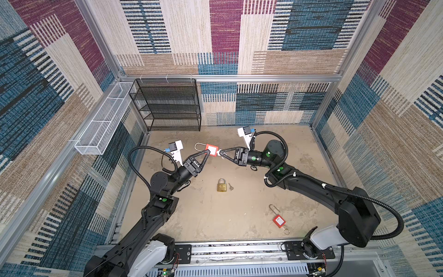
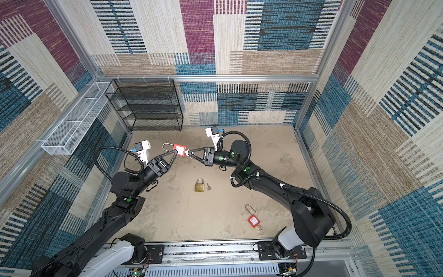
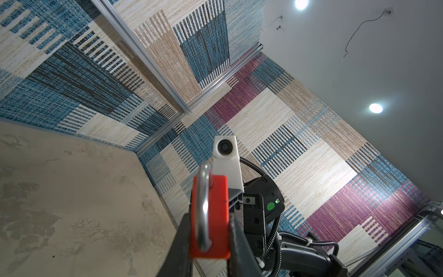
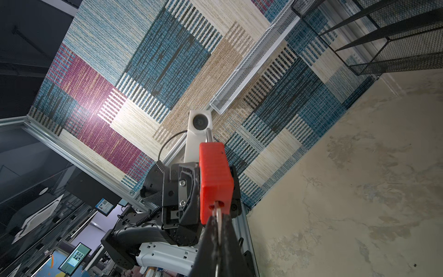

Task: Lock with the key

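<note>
Right wrist view, Jo: the key (image 4: 217, 211) sits in the red padlock (image 4: 215, 177), right gripper (image 4: 217, 230) pinched narrow on it!

Got it, Sam. The left gripper (image 1: 207, 151) clamps the body, up over the table (image 1: 215, 215), far middle. Insertion looks done; the locking turn is left, I'd judge.

Shackle (image 3: 203, 206) home?

Can't tell.

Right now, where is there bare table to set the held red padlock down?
Bare: the stretch between the brass padlock and the front rail, and the table corner beyond the right arm. Crowded: around the held red padlock.
</note>
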You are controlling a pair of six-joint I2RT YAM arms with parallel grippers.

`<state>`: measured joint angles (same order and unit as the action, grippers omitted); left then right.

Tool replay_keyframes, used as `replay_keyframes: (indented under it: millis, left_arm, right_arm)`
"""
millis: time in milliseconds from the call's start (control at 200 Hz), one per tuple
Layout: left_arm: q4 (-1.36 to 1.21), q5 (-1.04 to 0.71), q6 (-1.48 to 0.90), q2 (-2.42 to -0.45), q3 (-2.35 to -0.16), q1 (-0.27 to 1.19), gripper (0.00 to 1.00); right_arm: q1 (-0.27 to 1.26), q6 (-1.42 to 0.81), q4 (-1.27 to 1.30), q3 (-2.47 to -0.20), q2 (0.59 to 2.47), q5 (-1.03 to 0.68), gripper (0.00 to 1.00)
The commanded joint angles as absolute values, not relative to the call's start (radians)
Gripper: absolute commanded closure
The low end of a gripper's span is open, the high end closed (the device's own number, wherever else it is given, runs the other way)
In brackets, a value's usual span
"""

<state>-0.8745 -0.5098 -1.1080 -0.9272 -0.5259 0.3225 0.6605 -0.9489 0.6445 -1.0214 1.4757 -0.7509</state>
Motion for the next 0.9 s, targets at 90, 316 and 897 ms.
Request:
replay_keyframes:
  millis: [90,316,897]
  left_arm:
    - [-0.963,-0.299,-1.106,-0.919,-0.526,0.308,1.00]
    - [-0.964,-0.277,-1.097,-0.904,-0.516,0.307,1.00]
    - [-0.776,-0.349,-1.027,-0.895,-0.554,0.307,1.00]
  right_arm:
    - [0.652,-0.995,0.724,-0.999,1.459,-0.723,1.00]
    - [0.644,-0.963,0.680,-0.999,1.435,-0.735,1.00]
    - [0.558,-0.882,0.478,-0.962,1.326,-0.639,1.00]
